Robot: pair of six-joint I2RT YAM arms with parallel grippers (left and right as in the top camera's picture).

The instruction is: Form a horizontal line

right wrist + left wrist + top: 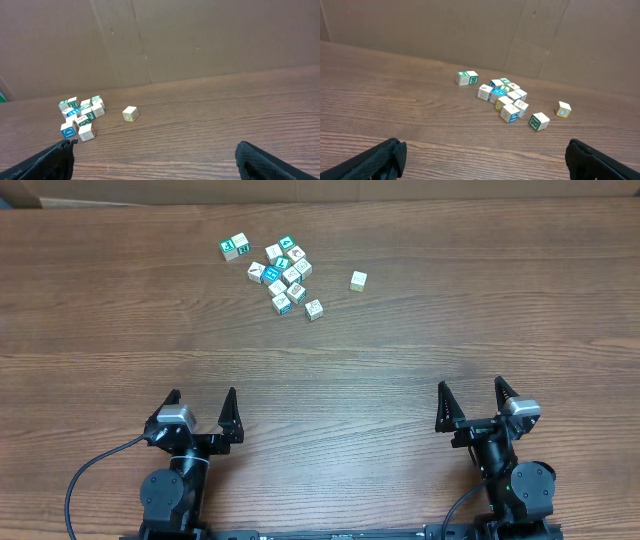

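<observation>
Left pincer [202, 395]: you are looking at it resting by the near edge of the brown wood-grain worktop [420, 340], toward the left corner. Its two black fingers are standing spread wide and pinching nothing.

Right pincer [470, 386]: it is sitting by the same near edge, toward the right corner, with its fingers likewise gaping and gripping nothing.

Small pale wooden alphabet cubes [285, 275]: you are finding these lying in a loose heap close to the far edge, left of the worktop's middle and well apart from both pincers. They are sitting at mixed angles, several touching, and are not yet forming a horizontal line. One bright blue-faced cube [270, 274] is showing near the heap's centre.

Pair of teal-and-white cubes [235, 247]: these two are lying side by side, touching each other, just left of the heap and slightly nearer the far edge.

Red-marked pale cube [314, 309]: it is sitting at the heap's near-right fringe, just beside it.

Lone pale cube with a yellowish face [358, 280]: it is standing by itself to the right of the heap, clearly apart.

Brown cardboard wall [470, 35]: it is rising behind the far edge.
</observation>
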